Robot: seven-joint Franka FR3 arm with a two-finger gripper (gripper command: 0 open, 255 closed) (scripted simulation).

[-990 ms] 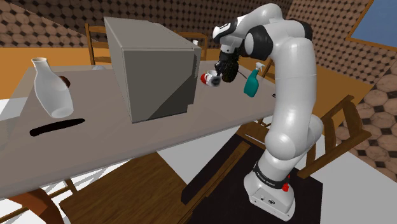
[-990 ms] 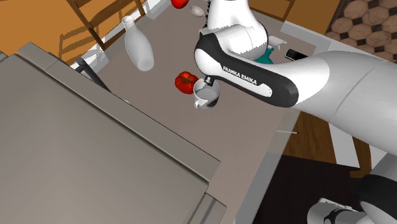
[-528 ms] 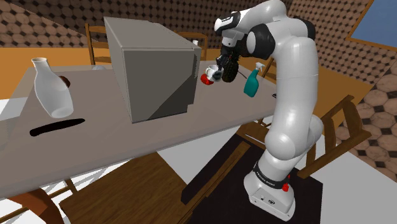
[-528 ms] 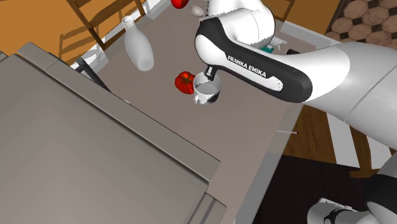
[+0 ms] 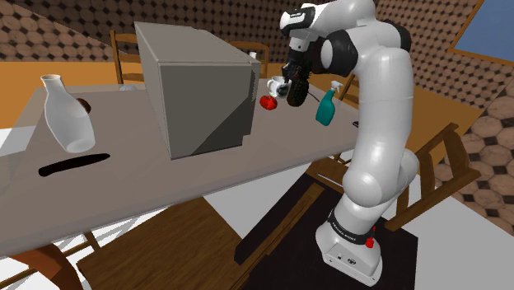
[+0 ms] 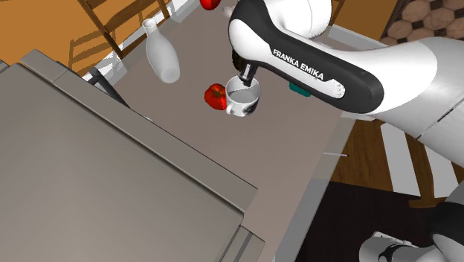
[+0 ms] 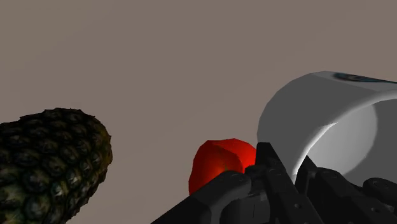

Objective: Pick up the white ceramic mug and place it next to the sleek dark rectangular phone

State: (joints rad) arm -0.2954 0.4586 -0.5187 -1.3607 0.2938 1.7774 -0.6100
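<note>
The gripper [image 5: 290, 85] is clamped on the rim of the white mug [image 6: 243, 99]. It holds the mug upright above the table [image 5: 123, 181], probably so that it clears the red fruit [image 6: 216, 96] during transfer to the phone.

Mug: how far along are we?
Done: the gripper is shut on the mug, which hangs clear of the table near a red fruit. In hand: the carry. Left: bring it to the phone and set it down beside it.
</note>
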